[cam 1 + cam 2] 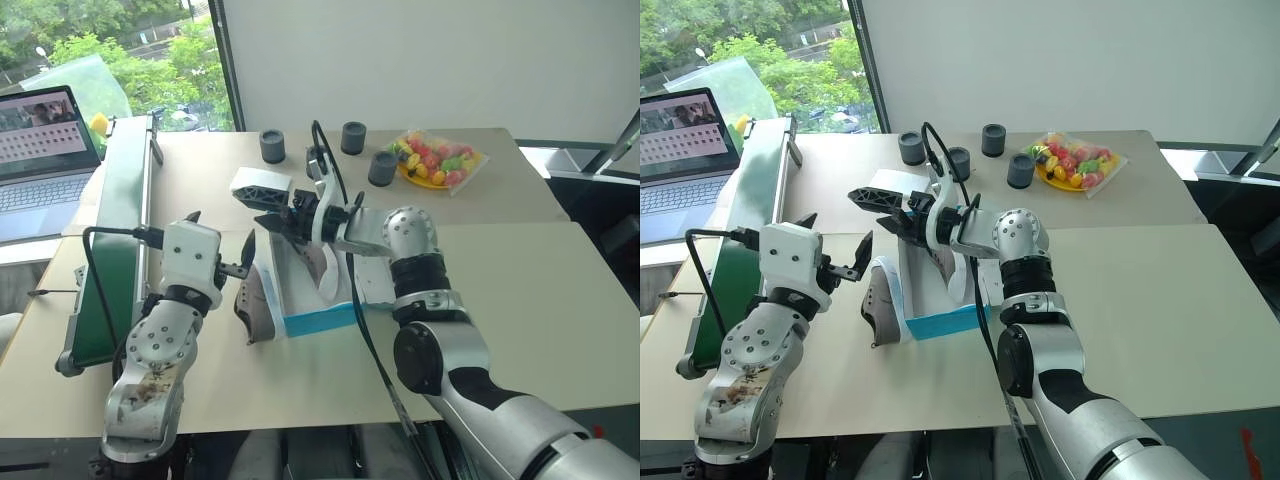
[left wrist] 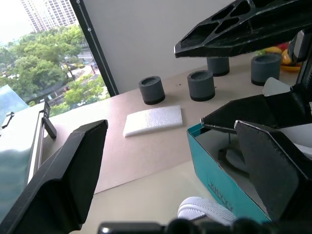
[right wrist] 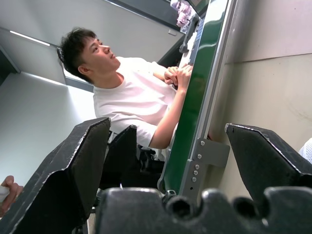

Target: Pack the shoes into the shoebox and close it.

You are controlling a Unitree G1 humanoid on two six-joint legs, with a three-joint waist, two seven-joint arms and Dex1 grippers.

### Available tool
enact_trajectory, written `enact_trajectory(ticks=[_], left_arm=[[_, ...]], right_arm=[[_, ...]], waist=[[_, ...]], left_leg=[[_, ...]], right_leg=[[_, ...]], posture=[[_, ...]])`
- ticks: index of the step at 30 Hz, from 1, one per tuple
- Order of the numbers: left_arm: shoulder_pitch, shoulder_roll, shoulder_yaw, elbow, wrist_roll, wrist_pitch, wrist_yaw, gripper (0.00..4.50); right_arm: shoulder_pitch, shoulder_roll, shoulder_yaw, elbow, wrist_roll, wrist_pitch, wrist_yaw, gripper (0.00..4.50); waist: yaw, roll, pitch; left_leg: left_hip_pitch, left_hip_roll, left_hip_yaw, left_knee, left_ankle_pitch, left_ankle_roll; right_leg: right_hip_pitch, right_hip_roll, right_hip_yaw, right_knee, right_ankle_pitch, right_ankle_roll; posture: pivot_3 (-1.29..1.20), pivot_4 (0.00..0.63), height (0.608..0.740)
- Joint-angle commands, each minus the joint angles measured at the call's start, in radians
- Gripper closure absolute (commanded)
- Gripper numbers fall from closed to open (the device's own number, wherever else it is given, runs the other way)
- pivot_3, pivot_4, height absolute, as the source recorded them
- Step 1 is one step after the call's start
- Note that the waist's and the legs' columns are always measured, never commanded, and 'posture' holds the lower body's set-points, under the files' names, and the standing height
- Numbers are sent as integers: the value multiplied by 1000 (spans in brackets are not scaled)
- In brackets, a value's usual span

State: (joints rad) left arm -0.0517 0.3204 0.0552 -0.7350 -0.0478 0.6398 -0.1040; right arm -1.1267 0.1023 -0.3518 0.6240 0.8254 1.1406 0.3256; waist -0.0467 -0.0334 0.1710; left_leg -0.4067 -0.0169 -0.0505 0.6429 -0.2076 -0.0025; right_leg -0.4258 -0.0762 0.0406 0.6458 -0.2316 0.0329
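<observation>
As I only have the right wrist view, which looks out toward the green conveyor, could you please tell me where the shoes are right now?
Observer: One shoe lies on its side on the table, against the left wall of the shoebox.
Operator: Thank you. And the other one?
Observer: A dark shoe appears to lie inside the open box, below the right gripper, which is open.
Operator: Is the left gripper holding anything?
Observer: No, the left gripper is open and empty, just left of the outside shoe.
</observation>
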Motion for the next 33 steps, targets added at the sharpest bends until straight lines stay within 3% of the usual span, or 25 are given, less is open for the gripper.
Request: enact_trajectory(ticks=[1, 8, 12, 15, 17, 24, 33], left_arm=[[90, -27, 24, -32, -1, -8, 5, 18], [181, -84, 66, -61, -52, 26, 1, 18], [191, -213, 140, -78, -226, 124, -3, 18], [212, -330, 227, -80, -481, 262, -25, 18], [215, -358, 279, -75, -588, 311, -18, 18], [202, -321, 356, -30, -698, 351, 48, 18], [214, -259, 290, 16, -724, 431, 109, 18]], right_arm=[[10, -29, 37, -108, -16, -44, 40, 0], [80, -125, 94, -243, -57, -70, 77, 0], [116, -163, 127, -311, -69, -73, 95, 0], [134, -176, 138, -342, -73, -71, 95, 0], [142, -178, 142, -351, -74, -71, 91, 0], [156, -183, 145, -374, -71, -65, 84, 0], [159, -180, 136, -380, -65, -65, 77, 0]], waist=[[1, 0, 0], [8, 0, 0], [4, 0, 0], [-1, 0, 0], [-1, 0, 0], [3, 0, 0], [3, 0, 0]], left_leg=[[0, 0, 0, 0, 0, 0], [0, 0, 0, 1, 0, 0], [0, 0, 0, 1, 0, 0], [0, 1, 0, 1, 0, 0], [0, 1, 0, 1, 0, 0], [1, 0, 0, 3, 0, 0], [1, 0, 0, 3, 0, 0]], right_leg=[[0, 0, 0, 0, 0, 0], [1, 0, -1, -1, 0, 0], [1, 0, -1, -2, 0, 0], [1, 0, 0, -1, 0, 0], [1, 0, 0, -1, 0, 0], [3, 0, 0, 0, 0, 0], [2, 0, 0, 0, 0, 0]], posture=[[0, 150, 726], [0, 150, 726], [0, 150, 726], [0, 150, 726], [0, 150, 726], [0, 150, 726], [0, 150, 726]])
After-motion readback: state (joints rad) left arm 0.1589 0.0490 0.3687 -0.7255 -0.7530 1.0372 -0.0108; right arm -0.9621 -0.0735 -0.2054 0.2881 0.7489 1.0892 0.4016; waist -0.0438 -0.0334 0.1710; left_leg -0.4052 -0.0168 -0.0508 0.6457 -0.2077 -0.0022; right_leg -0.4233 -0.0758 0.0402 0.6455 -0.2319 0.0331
